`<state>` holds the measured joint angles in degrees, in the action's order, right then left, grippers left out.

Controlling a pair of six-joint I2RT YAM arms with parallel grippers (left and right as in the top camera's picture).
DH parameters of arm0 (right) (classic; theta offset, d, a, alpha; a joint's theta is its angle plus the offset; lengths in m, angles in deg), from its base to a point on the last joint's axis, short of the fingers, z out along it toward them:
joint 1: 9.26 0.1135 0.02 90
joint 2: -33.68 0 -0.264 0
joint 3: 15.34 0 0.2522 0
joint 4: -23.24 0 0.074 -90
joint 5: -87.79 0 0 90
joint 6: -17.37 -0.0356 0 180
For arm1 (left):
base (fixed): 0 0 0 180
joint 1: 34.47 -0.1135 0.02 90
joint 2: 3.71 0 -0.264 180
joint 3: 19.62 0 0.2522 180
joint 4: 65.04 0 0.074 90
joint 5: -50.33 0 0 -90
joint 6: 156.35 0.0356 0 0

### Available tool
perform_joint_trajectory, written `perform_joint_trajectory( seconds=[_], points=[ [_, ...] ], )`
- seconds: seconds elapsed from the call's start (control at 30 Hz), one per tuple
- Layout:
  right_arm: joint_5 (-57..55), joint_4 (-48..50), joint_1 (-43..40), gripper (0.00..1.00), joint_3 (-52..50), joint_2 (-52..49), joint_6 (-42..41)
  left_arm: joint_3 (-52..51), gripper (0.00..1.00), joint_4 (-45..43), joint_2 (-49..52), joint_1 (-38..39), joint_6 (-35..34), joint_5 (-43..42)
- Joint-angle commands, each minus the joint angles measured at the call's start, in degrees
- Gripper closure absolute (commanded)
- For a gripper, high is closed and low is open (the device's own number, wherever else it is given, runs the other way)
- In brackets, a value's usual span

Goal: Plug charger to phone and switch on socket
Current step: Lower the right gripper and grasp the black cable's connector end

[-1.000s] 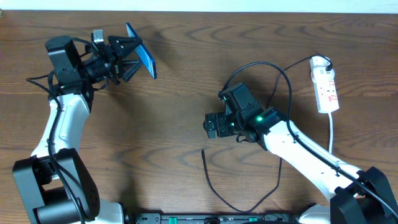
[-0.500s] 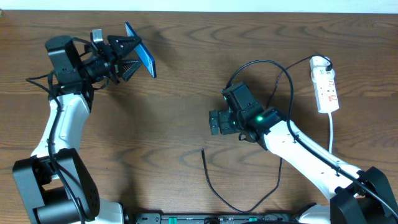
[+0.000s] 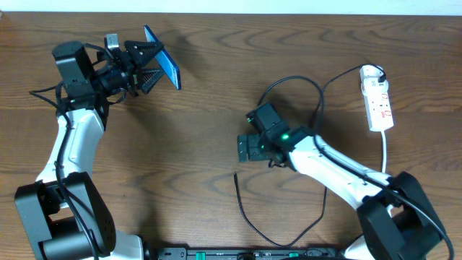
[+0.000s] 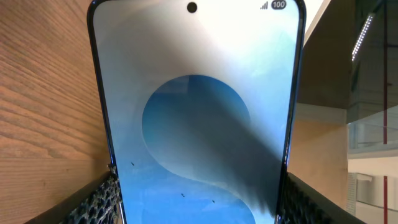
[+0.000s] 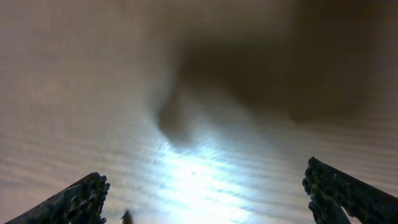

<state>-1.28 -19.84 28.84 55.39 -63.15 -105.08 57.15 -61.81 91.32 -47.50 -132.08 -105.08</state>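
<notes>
Looking down from overhead first, I see the left gripper [image 3: 154, 68] at the far left of the table [image 3: 202, 108], clamped on the phone [image 3: 164, 68] and holding it up on edge. The right gripper [image 3: 245, 148] hangs mid-table with its jaws spread wide and empty. The charger [image 3: 242, 209] has its free tip just on the near side of that claw. The cable's last stretch runs straight towards the near edge, then loops round and back up to the socket [image 3: 377, 101] far right. So the right arm is plainly the nearer one for the tip. In the left wrist view the phone [image 4: 199, 124] fills the frame lengthwise between the pads [image 4: 102, 199], screen lit. The right wrist view is blurred. The fingertips [image 5: 78, 199] sit at the two bottom corners with only wood between them, and I cannot tell whether the dark speck at the bottom edge is the plug.
</notes>
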Motion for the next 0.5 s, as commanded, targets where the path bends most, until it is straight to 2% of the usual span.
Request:
perform_joint_trajectory(
  seconds=[0.0, 0.47],
  points=[
    [2.6, -0.1, 3.0, 0.01, 0.9, -0.3, -1.0, 0.1, 0.93, -0.7, -0.9, -0.6, 0.7, -0.8],
    [-0.6, -4.0, 13.6, 0.01, 0.9, -0.4, -6.8, 0.1, 0.93, -0.7, -0.9, -1.1, 0.1, -1.4]
  ],
)
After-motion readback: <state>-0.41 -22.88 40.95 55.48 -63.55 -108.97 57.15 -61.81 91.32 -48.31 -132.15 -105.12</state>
